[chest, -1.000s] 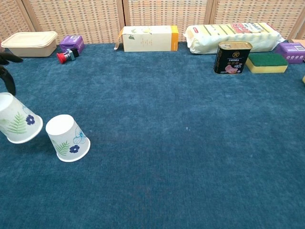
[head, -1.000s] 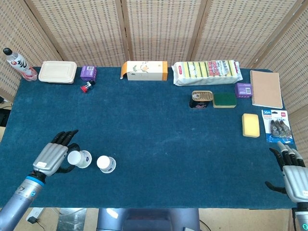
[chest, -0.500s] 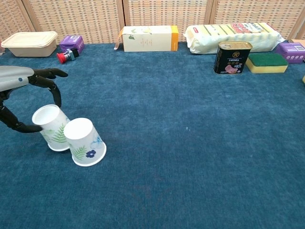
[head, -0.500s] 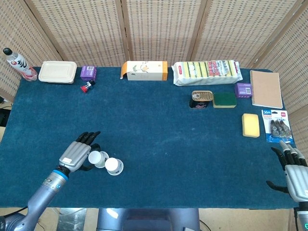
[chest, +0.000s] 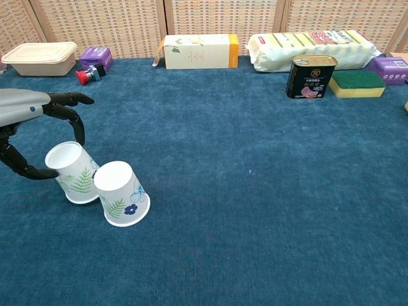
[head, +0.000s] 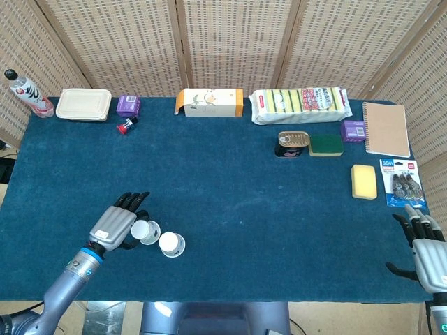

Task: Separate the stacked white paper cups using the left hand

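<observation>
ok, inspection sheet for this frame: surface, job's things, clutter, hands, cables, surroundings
Surface: dark blue cloth-covered table, flat.
Job's things: two white floral paper cups, upside down, unstacked, side by side and touching; left cup tilted at the left hand, right cup free.
Clutter: along the far edge, plastic bottle, beige lidded container, purple box, orange-white carton, sponge multipack; to the right, tin can, green sponge, brown notebook, yellow sponge.
Hands: left hand curled around the left cup, touching it; right hand empty, fingers apart, at the table's near right edge.
Cables: dark cable on the floor below the table's near edge.
Surroundings: woven wicker screen behind.
</observation>
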You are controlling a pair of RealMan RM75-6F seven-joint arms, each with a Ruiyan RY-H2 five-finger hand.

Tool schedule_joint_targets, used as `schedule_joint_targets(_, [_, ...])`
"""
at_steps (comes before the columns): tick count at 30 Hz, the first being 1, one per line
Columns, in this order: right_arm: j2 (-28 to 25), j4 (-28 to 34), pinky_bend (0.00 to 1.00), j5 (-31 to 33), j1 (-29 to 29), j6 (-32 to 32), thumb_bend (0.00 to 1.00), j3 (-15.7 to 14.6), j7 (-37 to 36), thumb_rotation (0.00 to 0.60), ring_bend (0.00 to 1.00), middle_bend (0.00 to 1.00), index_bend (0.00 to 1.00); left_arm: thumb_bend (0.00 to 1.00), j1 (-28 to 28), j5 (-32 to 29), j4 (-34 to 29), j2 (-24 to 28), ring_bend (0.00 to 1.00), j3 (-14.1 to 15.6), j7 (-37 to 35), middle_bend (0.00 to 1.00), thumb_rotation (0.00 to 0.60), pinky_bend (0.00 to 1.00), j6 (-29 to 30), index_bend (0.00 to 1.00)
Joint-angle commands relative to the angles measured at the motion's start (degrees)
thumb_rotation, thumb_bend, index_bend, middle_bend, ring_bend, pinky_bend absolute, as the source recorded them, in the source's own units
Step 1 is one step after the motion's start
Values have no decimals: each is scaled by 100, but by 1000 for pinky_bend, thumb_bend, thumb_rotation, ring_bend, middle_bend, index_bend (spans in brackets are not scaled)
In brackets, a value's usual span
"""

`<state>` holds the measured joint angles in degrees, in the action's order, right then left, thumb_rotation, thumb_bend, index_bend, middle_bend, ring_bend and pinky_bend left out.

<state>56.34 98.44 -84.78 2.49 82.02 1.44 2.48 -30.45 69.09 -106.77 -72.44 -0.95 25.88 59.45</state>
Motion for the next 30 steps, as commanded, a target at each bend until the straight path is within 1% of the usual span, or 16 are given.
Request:
schedule_joint_targets(1, [1, 3, 14, 0, 1, -1, 0, 0, -3, 600, 0, 0, 122, 230, -5, 14, -2, -12, 0, 10, -5, 0, 600, 34, 1, 412])
schedule_joint_targets(3, [-1, 0, 14, 1, 2, -1, 0, 2, -11, 600, 0, 0, 122, 223, -8, 31, -20, -3, 0, 28, -15, 0, 600, 34, -4, 346])
schedule_joint_targets(4, [-2, -1, 14, 3, 2, -1, 0, 4, -14, 600, 0, 0, 122, 222, -8, 33, -29, 5, 0, 33, -15, 0, 600, 34, 0, 337])
schedule_joint_targets(6, [-6, 0, 14, 4, 3, 0, 0, 5, -24, 600, 0, 0, 122, 213, 1, 34, -50, 31, 0, 43, -16, 0, 600, 34, 22, 213])
schedule_joint_targets(7, [-8, 3, 14, 6, 3, -1, 0, 7, -26, 600, 0, 0, 122, 210, 5, 33, -56, 41, 0, 47, -13, 0, 600, 34, 32, 176])
schedule_joint_targets(9, [-7, 7, 14, 11, 2, 1, 0, 9, -34, 600, 0, 0, 122, 192, 19, 70, -64, 59, 0, 65, -31, 0, 600, 34, 56, 66])
schedule_joint_targets(11, [-7, 10, 14, 6, -2, 10, 0, 8, -42, 600, 0, 0, 122, 177, 50, 181, -61, 76, 0, 90, -69, 0, 600, 34, 120, 7])
schedule_joint_targets(13, [-7, 2, 14, 2, -6, 20, 0, 7, -46, 600, 0, 0, 122, 169, 96, 328, -63, 101, 0, 118, -149, 0, 600, 34, 204, 0])
schedule_joint_targets(16, [-6, 11, 14, -1, -14, 41, 0, 10, -36, 600, 0, 0, 122, 166, 279, 769, -87, 241, 0, 179, -432, 0, 600, 34, 555, 0])
schedule_joint_targets(18, [2, 11, 14, 4, -12, 50, 0, 19, -9, 600, 0, 0, 122, 165, 582, 1240, 11, 386, 0, 254, -740, 0, 600, 34, 1141, 0])
schedule_joint_targets(20, [16, -6, 14, 25, -10, 52, 0, 31, 14, 600, 0, 0, 122, 165, 854, 1513, 187, 454, 0, 306, -874, 0, 600, 34, 1649, 0])
schedule_joint_targets(23, [50, -32, 8, 82, -16, 97, 0, 74, 98, 600, 0, 0, 123, 163, 1244, 1660, 486, 430, 0, 308, -852, 0, 600, 34, 2329, 0])
schedule_joint_targets(24, [100, -78, 3, 130, -32, 178, 0, 122, 194, 600, 0, 0, 123, 163, 1479, 1617, 621, 402, 0, 293, -834, 0, 600, 34, 2688, 0])
schedule_joint_targets(26, [181, -130, 0, 160, -51, 278, 0, 171, 304, 600, 0, 0, 123, 164, 1686, 1626, 747, 371, 0, 312, -929, 0, 600, 34, 2947, 0])
schedule_joint_targets(30, [350, -222, 0, 165, -81, 473, 0, 250, 475, 600, 0, 0, 123, 164, 1988, 1796, 999, 452, 0, 400, -1345, 0, 600, 34, 3262, 0])
